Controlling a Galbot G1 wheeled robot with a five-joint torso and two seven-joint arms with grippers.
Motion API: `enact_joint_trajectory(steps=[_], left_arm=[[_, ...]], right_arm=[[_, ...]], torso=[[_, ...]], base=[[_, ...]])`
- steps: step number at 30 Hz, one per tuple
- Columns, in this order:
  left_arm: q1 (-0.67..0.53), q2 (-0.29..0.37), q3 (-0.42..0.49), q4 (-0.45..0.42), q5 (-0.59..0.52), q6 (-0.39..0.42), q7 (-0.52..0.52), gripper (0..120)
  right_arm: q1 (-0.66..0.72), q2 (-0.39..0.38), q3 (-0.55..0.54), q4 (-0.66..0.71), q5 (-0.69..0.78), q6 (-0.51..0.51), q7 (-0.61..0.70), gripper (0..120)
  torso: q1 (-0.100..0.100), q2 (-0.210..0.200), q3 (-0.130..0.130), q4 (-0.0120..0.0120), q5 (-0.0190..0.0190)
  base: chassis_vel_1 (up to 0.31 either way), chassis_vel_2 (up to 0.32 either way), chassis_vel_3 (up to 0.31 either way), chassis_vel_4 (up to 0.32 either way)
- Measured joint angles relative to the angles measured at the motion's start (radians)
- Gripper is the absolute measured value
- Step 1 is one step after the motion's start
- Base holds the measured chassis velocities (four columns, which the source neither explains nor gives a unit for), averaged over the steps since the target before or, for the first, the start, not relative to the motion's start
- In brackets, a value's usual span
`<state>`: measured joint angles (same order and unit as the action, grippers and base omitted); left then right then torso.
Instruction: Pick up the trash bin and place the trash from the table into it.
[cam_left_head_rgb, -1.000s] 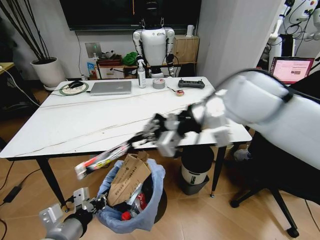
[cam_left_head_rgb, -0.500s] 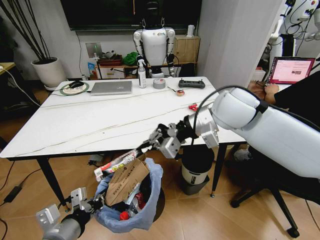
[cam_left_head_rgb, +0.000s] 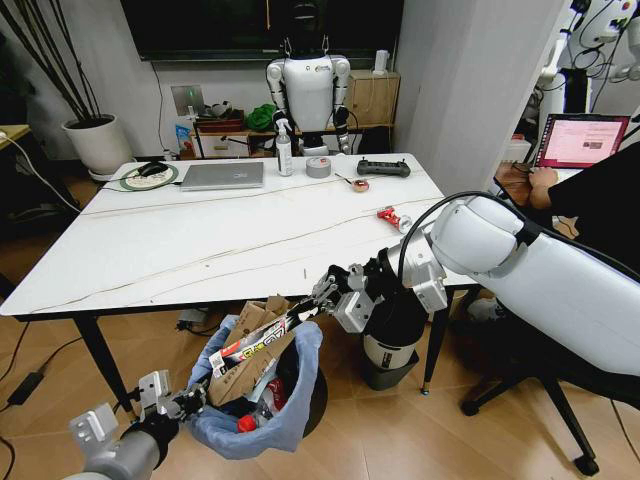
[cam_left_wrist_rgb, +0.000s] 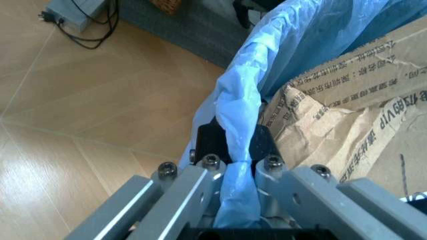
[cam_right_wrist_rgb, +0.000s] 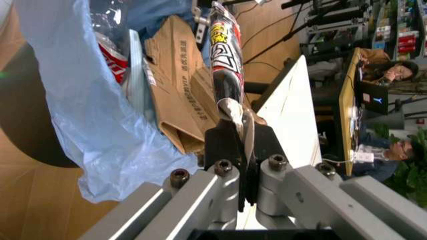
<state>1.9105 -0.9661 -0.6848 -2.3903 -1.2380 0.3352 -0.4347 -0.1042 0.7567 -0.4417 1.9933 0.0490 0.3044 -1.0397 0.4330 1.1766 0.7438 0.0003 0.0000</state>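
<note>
Now the right gripper (cam_left_head_rgb: 322, 297) clenches one end of a long red-and-white snack wrapper (cam_left_head_rgb: 262, 337), whose free end points toward 8 o'clock over the trash bin (cam_left_head_rgb: 300, 400), which is beside the white table (cam_left_head_rgb: 200, 240). The left gripper (cam_left_head_rgb: 170, 400) pinches the bin's light-blue bag (cam_left_wrist_rgb: 237, 125) at the rim, at 9 o'clock from the bin. The torn cardboard (cam_left_head_rgb: 245, 365) stands high in the opening, so I think the wrapper could rest on it and slide out to the floor. One small red scrap (cam_left_head_rgb: 390, 216) lies on the table.
</note>
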Motion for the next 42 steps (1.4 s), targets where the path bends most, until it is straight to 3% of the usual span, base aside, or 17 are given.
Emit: enact_joint_trajectory(steps=[29, 35, 40, 42], left_arm=[[-0.01, -0.011, 0.003, -0.002, -0.002, -0.002, -0.001, 0], [-0.015, -0.013, 0.006, -0.002, -0.003, -0.002, -0.001, 0], [-0.018, -0.015, 0.011, 0.001, -0.004, -0.002, -0.001, 0], [-0.019, -0.016, 0.013, 0.002, -0.004, -0.002, -0.001, 0]], right_arm=[[-0.037, -0.027, 0.002, 0.022, -0.008, 0.014, -0.022, 0], [-0.036, -0.027, 0.0, 0.021, -0.007, 0.016, -0.023, 19], [-0.036, -0.021, -0.005, 0.019, -0.006, 0.017, -0.023, 41], [-0.035, -0.02, -0.006, 0.018, -0.006, 0.017, -0.023, 45]], torso=[[0.0, 0.0, 0.0, 0.0, 0.0], [0.0, 0.0, 0.0, 0.0, 0.0], [0.0, 0.0, 0.0, 0.0, 0.0], [0.0, 0.0, 0.0, 0.0, 0.0]], base=[[0.0, 0.0, 0.0, 0.0], [0.0, 0.0, 0.0, 0.0], [0.0, 0.0, 0.0, 0.0], [0.0, 0.0, 0.0, 0.0]])
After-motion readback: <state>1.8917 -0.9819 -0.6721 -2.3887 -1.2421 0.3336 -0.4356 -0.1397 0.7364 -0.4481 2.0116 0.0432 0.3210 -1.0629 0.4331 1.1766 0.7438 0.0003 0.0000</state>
